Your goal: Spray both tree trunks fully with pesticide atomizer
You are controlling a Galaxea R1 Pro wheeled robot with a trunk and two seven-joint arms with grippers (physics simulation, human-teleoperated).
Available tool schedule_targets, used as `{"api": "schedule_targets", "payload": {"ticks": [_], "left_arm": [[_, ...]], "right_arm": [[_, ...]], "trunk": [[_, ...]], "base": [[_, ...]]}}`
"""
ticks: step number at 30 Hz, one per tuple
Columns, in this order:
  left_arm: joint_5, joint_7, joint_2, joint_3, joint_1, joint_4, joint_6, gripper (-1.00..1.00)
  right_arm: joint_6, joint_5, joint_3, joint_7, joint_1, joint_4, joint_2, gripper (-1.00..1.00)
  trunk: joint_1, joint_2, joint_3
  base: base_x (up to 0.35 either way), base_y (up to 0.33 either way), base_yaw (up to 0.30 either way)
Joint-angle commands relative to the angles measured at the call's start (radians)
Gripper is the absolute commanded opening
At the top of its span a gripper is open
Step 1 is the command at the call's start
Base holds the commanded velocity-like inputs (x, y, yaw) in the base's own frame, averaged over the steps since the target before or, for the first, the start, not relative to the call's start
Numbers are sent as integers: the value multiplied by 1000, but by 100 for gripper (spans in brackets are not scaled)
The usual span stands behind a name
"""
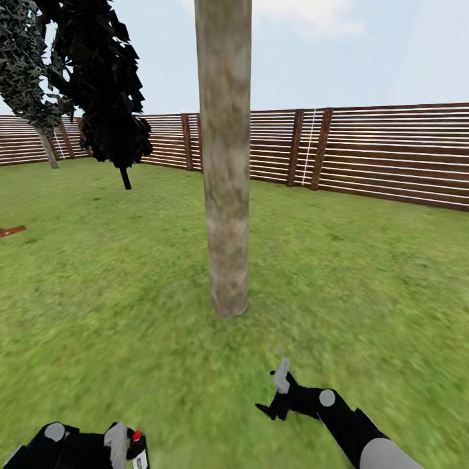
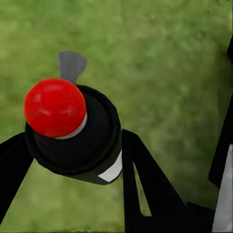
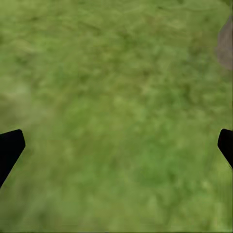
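One tree trunk [image 1: 225, 156] ahead, left end effector [image 2: 73, 145] clamping pesticide atomizer [image 2: 73, 131], right end effector [image 3: 116, 145] spread empty.

Tree trunk [image 1: 224, 156] cut off at the top edge — foliage unseen.

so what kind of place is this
Most likely a fenced back garden: a green lawn underfoot, a bare tree trunk rising straight ahead, and a reddish-brown slatted wooden fence closing it in under open sky.
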Motion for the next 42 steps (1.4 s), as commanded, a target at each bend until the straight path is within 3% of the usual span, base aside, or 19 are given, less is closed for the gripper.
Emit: {"api": "schedule_targets", "payload": {"ticks": [1, 4, 5, 6, 7, 9, 12, 13, 15, 16, 19, 24, 26, 28, 30, 33, 35, 36, 42], "left_arm": [[-60, -100, -6, -12, -5, -59, 0, -100], [-91, -150, -1, -21, -12, -117, 47, -100], [-93, -152, 0, -23, -33, -119, 96, -100], [-100, -154, -1, -40, -95, -120, 206, -100], [-104, -154, -6, -59, -119, -120, 252, -100], [-107, -153, -15, -88, -148, -120, 305, -100], [-104, -144, -21, -96, -159, -120, 323, -100], [-103, -142, -24, -97, -160, -120, 324, -100], [-102, -141, -30, -98, -161, -120, 324, -100], [-100, -140, -37, -98, -161, -120, 318, -100], [-98, -139, -51, -97, -160, -120, 313, -100], [-107, -135, -121, -102, -160, -120, 309, -100], [-108, -135, -138, -135, -159, -120, 308, -100], [-104, -134, -147, -186, -159, -120, 308, -100], [-102, -133, -160, -206, -158, -120, 308, -100], [-99, -133, -175, -213, -161, -120, 308, -100], [-100, -134, -222, -216, -166, -121, 305, -100], [-100, -134, -233, -216, -166, -122, 304, -100], [-100, -133, -270, -216, -166, -121, 303, -100]], "right_arm": [[45, 17, 2, 142, -26, -83, -1, 100], [134, 19, 8, 275, -39, -198, 3, 100], [140, 19, 8, 281, -40, -204, 4, 100], [144, 19, 9, 286, -40, -207, 5, 100], [145, 19, 10, 287, -40, -208, 6, 100], [147, 19, 25, 302, -40, -208, 11, 100], [146, 18, 85, 335, -40, -210, 28, 100], [146, 18, 93, 338, -41, -211, 34, -100], [146, 17, 98, 341, -41, -211, 40, -100], [146, 19, 103, 341, -41, -211, 64, -100], [146, 18, 104, 342, -41, -211, 82, -100], [147, 18, 107, 345, -41, -242, 113, -100], [147, 19, 108, 346, -41, -244, 123, -100], [147, 19, 108, 346, -41, -246, 127, -100], [147, 19, 108, 346, -41, -246, 128, -100], [147, 19, 108, 346, -41, -246, 128, -100], [146, 20, 108, 346, -41, -245, 128, -100], [146, 21, 108, 346, -41, -245, 128, -100], [146, 21, 108, 346, -41, -245, 128, -100]], "trunk": [[0, 0, -1], [0, 0, -1], [0, 0, -1], [0, 0, -1], [0, 0, -1], [0, 0, -1], [0, 0, -1], [0, 0, -1], [0, 0, -1], [0, 0, -1], [0, 0, -1], [0, 0, -1], [0, 0, -1], [0, 0, -1], [0, 0, -1], [0, 0, -1], [0, 0, -1], [0, 0, -1], [0, 0, -1]], "base": [[160, -41, 0], [45, -12, 0], [6, -1, 0], [2, 0, 0], [0, 0, 0], [0, 0, 0], [0, 0, 0], [0, 0, 0], [0, 0, 0], [0, 0, 0], [0, 0, 0], [0, 0, 0], [0, 0, 0], [0, 0, 0], [0, 0, 0], [0, 0, 0], [0, 0, 0], [0, 0, 0], [0, 0, 0]]}}
